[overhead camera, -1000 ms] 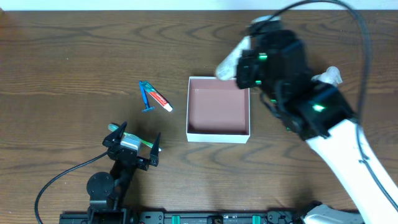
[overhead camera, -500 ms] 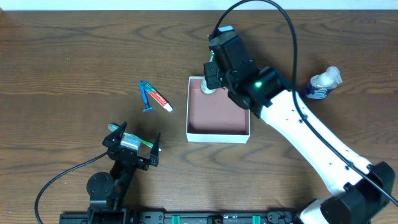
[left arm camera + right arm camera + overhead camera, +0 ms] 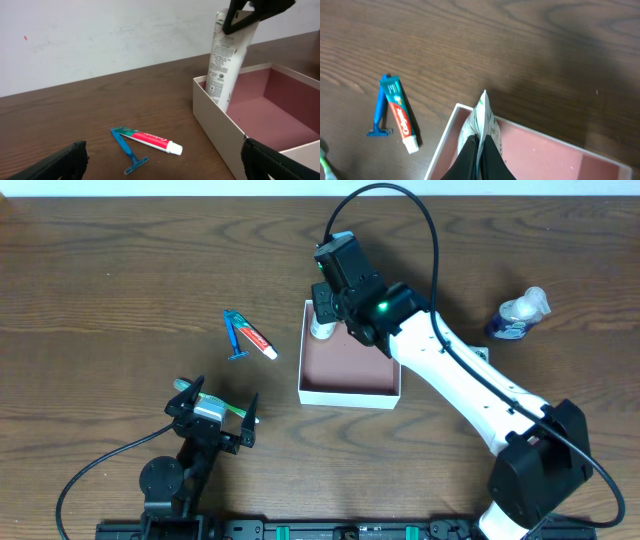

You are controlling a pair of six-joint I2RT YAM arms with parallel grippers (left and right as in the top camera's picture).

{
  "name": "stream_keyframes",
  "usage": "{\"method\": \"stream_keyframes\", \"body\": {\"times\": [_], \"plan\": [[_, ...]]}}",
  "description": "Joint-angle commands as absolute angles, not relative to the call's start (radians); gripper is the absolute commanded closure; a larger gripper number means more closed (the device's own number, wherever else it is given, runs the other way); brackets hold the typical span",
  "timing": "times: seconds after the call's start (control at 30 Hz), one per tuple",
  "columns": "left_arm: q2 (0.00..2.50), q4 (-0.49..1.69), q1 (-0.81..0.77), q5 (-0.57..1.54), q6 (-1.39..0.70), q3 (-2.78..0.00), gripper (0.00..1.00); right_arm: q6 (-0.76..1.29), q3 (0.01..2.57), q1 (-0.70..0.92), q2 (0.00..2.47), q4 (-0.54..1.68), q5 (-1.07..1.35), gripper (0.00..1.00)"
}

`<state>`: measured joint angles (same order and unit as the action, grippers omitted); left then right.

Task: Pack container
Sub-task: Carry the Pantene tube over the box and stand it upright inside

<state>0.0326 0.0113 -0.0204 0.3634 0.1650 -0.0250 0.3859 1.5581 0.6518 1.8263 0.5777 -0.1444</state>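
The container (image 3: 358, 370) is a square white-walled box with a reddish-brown floor at the table's middle; it also shows in the left wrist view (image 3: 218, 122) and the right wrist view (image 3: 550, 155). My right gripper (image 3: 325, 308) is shut on the crimped end of a white tube (image 3: 321, 330). The tube stands upright with its lower end inside the container's far left corner (image 3: 225, 65), (image 3: 483, 115). The gripper's fingers (image 3: 480, 150) pinch the tube from above. My left gripper (image 3: 215, 412) is open and empty (image 3: 165, 167), near the front left, apart from everything.
A red-and-white toothpaste tube (image 3: 260, 340) and a blue razor (image 3: 236, 338) lie together left of the container, also in the left wrist view (image 3: 150, 140), (image 3: 127, 152). A white-and-blue bottle (image 3: 518, 315) lies at the far right. A thin green item (image 3: 183, 385) lies under the left gripper.
My right arm has swung left with the white tube, from beyond the container's far right corner to its far left corner. The left arm has not moved.
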Motion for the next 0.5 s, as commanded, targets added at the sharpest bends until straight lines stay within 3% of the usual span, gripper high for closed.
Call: {"method": "stream_keyframes", "body": {"times": [0.0,0.1,0.3,0.47], "plan": [[0.031,0.044,-0.014,0.374,0.178,-0.004,0.02,0.404,1.571,0.669,1.832,0.56,-0.142,0.99],[0.031,0.044,-0.014,0.374,0.178,-0.004,0.02,0.408,1.57,0.672,1.834,0.548,-0.142,0.95],[0.031,0.044,-0.014,0.374,0.178,-0.004,0.02,0.407,1.571,0.685,1.834,0.529,-0.142,0.67],[0.031,0.044,-0.014,0.374,0.178,-0.004,0.02,0.407,1.571,0.694,1.834,0.528,-0.142,0.56]]}}
